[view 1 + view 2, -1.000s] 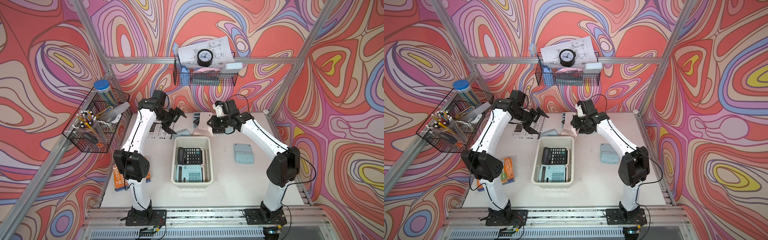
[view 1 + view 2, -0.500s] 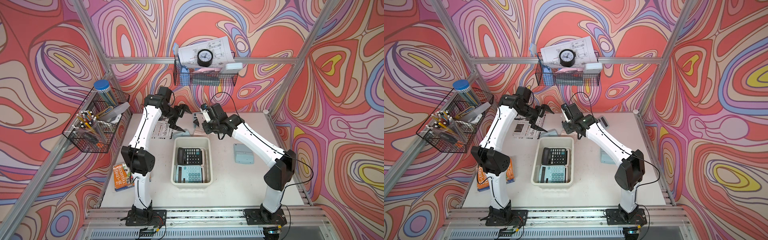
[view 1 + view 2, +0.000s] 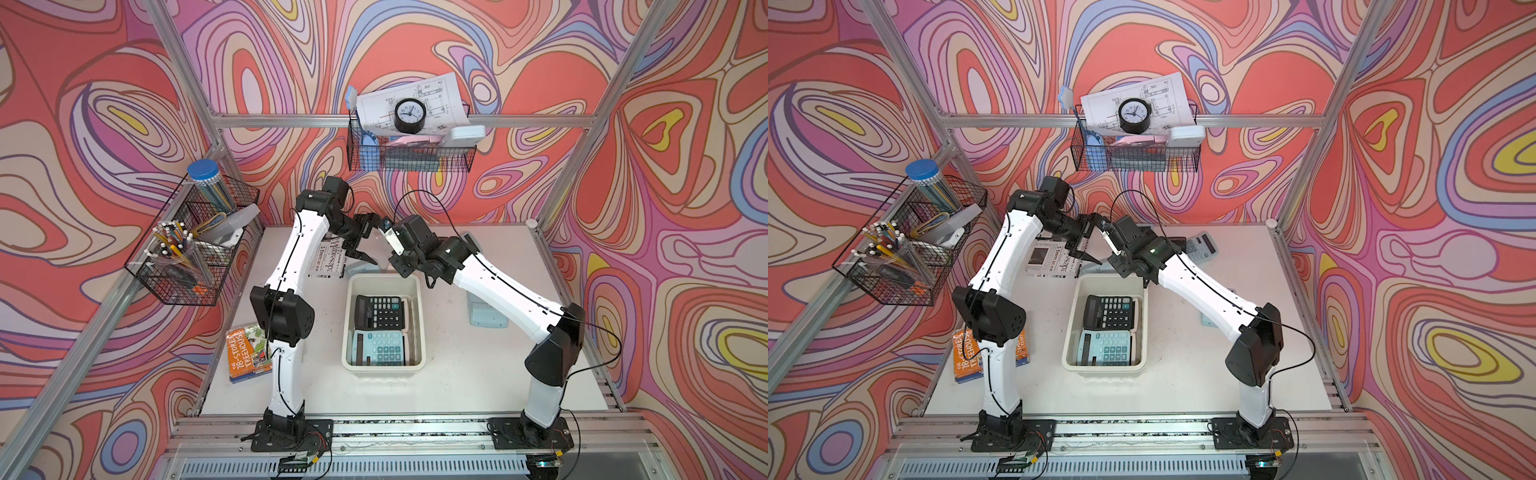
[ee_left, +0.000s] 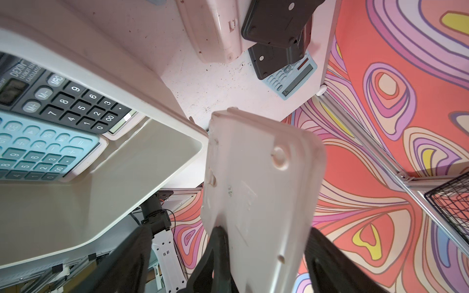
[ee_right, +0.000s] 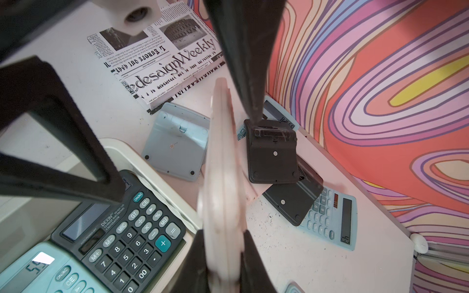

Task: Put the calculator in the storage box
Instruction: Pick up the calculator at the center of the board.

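Right wrist view: right tool (image 5: 223, 238) clamped on the pale calculator (image 5: 223, 177), which is held edge-on and blurred, its keys unseen. Only its back shows in the left wrist view. It hangs above the counter (image 5: 317, 266), just beyond the far rim of the storage box (image 3: 382, 369). Left tool (image 3: 376, 240) stands apart, its fingers (image 5: 243, 50) straddling the calculator, one close beside it and one clear. In both top views the arms hide most of the held calculator. Box contents: black calculator (image 3: 379, 311), pale blue calculator (image 3: 380, 348). Stacked black cases (image 5: 274, 152), face-down, partly cover the far blue calculator (image 5: 330, 218).
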You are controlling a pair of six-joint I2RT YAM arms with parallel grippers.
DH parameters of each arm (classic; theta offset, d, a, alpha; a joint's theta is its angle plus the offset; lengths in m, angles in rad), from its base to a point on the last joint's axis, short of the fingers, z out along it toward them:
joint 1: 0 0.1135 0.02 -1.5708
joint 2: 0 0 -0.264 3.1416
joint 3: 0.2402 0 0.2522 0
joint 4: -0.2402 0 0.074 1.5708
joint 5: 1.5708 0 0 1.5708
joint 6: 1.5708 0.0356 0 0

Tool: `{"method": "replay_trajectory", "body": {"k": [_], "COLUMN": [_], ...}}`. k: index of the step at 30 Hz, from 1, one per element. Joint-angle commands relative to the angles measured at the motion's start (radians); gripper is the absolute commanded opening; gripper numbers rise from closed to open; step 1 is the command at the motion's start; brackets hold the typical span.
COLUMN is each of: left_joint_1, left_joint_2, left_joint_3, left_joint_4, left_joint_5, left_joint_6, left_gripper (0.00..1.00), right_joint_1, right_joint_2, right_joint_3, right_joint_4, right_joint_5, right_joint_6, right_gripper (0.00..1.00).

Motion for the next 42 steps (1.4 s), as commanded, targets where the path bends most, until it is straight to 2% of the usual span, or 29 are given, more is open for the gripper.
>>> {"method": "replay_trajectory", "body": {"k": [1,12,15,17,19,23,26,30,36,39,42], "left_joint_1": [-0.003,-0.003,-0.003,-0.002,0.0,0.01,0.022,0.044,0.061,0.062,0.062], "left_joint_2": [0.027,0.041,0.042,0.041,0.038,0.031,0.021,0.005,-0.015,-0.027,-0.073], "left_joint_3": [0.022,0.019,0.018,0.018,0.019,0.019,0.018,0.018,0.014,0.008,-0.061], "left_joint_4": [-0.047,-0.011,0.018,0.045,0.064,0.077,0.09,0.119,0.106,0.085,0.133], "left_joint_5": [0.026,0.064,0.084,0.096,0.102,0.106,0.107,0.125,0.112,0.094,0.074], "left_joint_6": [0.038,0.065,0.074,0.073,0.077,0.091,0.121,0.226,0.372,0.465,0.532], "left_gripper": [0.7,0.24,0.16,0.1,0.07,0.02,0.0,0.0,0.0,0.0,0.0], "right_joint_1": [0.006,0.022,0.023,0.024,0.024,0.023,0.023,-0.01,-0.111,-0.192,-0.277], "right_joint_2": [0.005,0.007,0.006,0.002,-0.004,-0.025,-0.052,-0.085,-0.085,-0.085,-0.045], "right_joint_3": [0.031,0.023,0.017,0.012,0.007,-0.006,-0.004,0.018,0.001,-0.01,-0.005], "right_joint_4": [0.012,0.01,0.011,0.011,0.012,0.004,-0.02,-0.074,-0.096,-0.086,-0.114], "right_joint_5": [0.021,0.018,0.021,0.021,0.025,0.02,0.007,-0.062,-0.225,-0.373,-0.549], "right_joint_6": [-0.023,-0.004,0.002,0.003,0.004,0.026,0.064,0.18,0.361,0.452,0.532], "right_gripper": [0.12,0.15,0.18,0.24,0.33,0.61,0.78,0.92,0.98,0.98,0.98]}}
